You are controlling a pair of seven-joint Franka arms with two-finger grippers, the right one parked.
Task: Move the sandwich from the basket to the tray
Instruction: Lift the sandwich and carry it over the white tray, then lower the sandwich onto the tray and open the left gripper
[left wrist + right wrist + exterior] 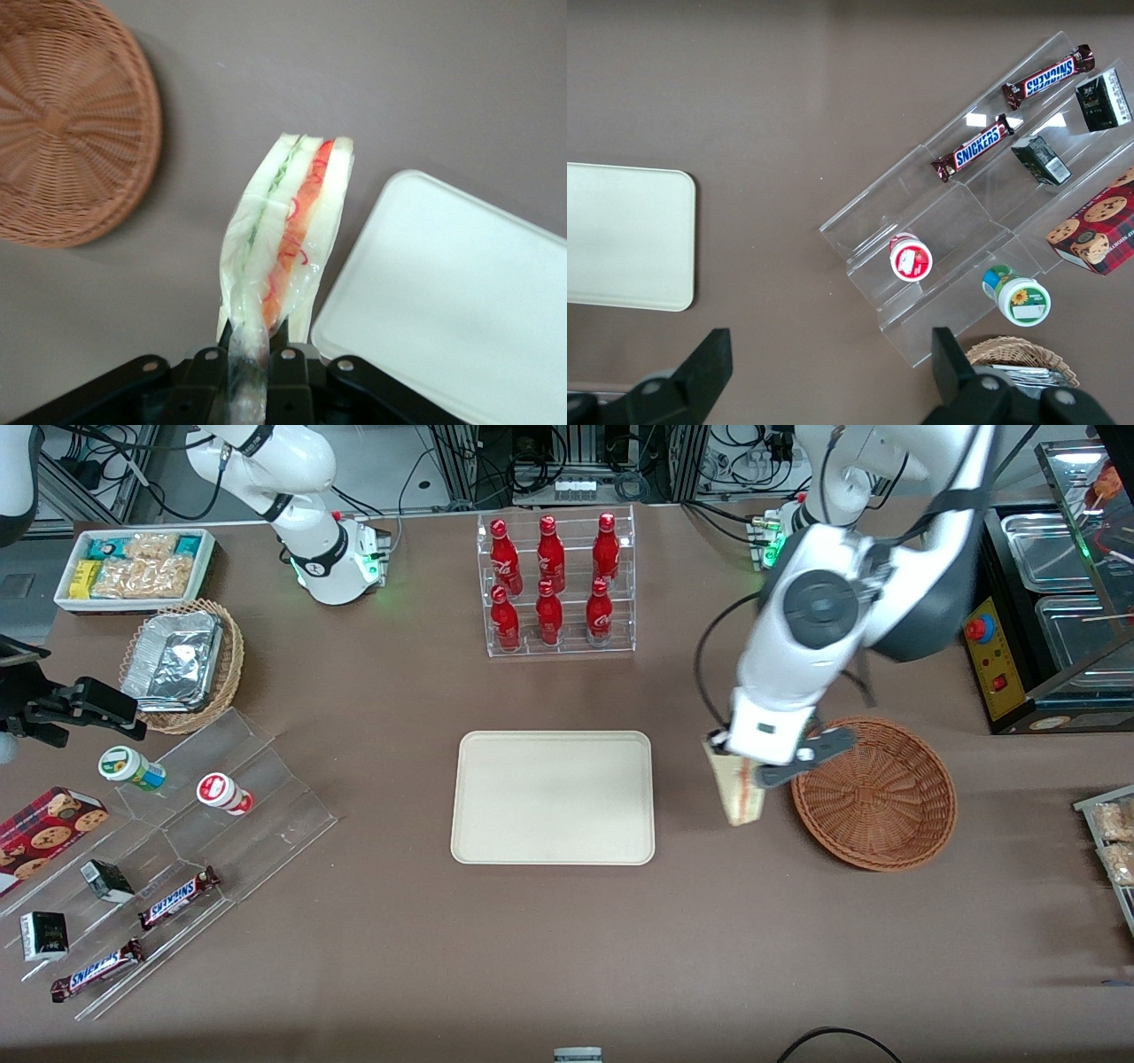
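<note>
Transfer leg: the triangular wedge sandwich (pixel 285 239) of pale white bread in clear plastic wrap is out of the basket, in the air, carried by the left arm's black two-finger gripper (pixel 252 350). Fingers (pixel 283 372) are clamped on the bunched wrap at one end of the wedge; the rest hangs free, with the red and green filling stripes along the cut edge facing the wrist camera.

Position: front view puts the sandwich (pixel 737 790) over bare brown worktop (pixel 567 939), between the round reddish-brown woven wicker basket (pixel 877 797) and the flat cream-beige rectangular tray (pixel 554 797). It is just beside the basket rim and short of the tray edge. The basket looks empty.

Next, as I read it: carry sideways toward the parked arm's end until the wedge is over the tray middle, lower, then release. The grip is on film and soft bread, so expect the wedge to swing or tip; set it low before letting go.

Materials:
- sandwich: soft, compressible, slippery film
- basket: stiff coarse weave, shallow bowl
- tray: smooth matte, rounded corners, low rim, nothing on it
- worktop: plain matte brown
</note>
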